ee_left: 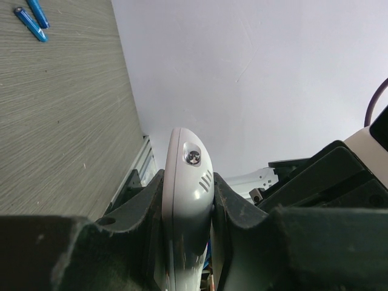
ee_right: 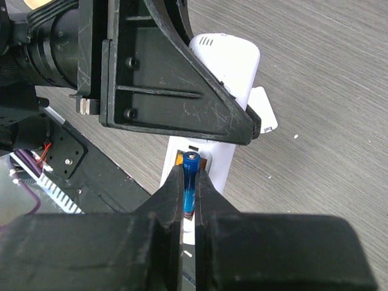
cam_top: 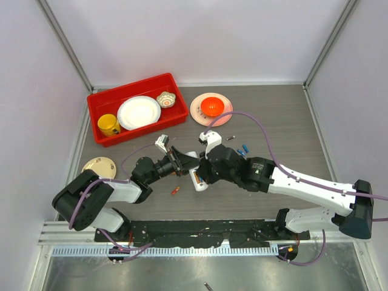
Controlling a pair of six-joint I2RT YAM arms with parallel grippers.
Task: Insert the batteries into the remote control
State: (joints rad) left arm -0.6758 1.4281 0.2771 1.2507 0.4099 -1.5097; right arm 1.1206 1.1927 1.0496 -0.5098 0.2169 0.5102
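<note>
The white remote control (cam_top: 198, 179) is held above the table, clamped between the fingers of my left gripper (cam_top: 185, 164); in the left wrist view the jaws of that gripper (ee_left: 188, 185) press both sides of the remote (ee_left: 185, 182). My right gripper (ee_right: 190, 176) is shut on a blue battery (ee_right: 190, 179), its tip at the dark recess (ee_right: 203, 162) on the back of the remote (ee_right: 227, 60). An orange-red battery (cam_top: 174, 191) lies on the table below the grippers. Two blue batteries (cam_top: 244, 148) lie to the right and also show in the left wrist view (ee_left: 30, 18).
A loose small white piece (ee_right: 265, 110) lies beside the remote. A red bin (cam_top: 130, 86) with a white plate, a yellow cup and a small bowl stands at the back left. A pink plate (cam_top: 197, 109) with an orange object is behind. A tan disc (cam_top: 99, 165) lies at left.
</note>
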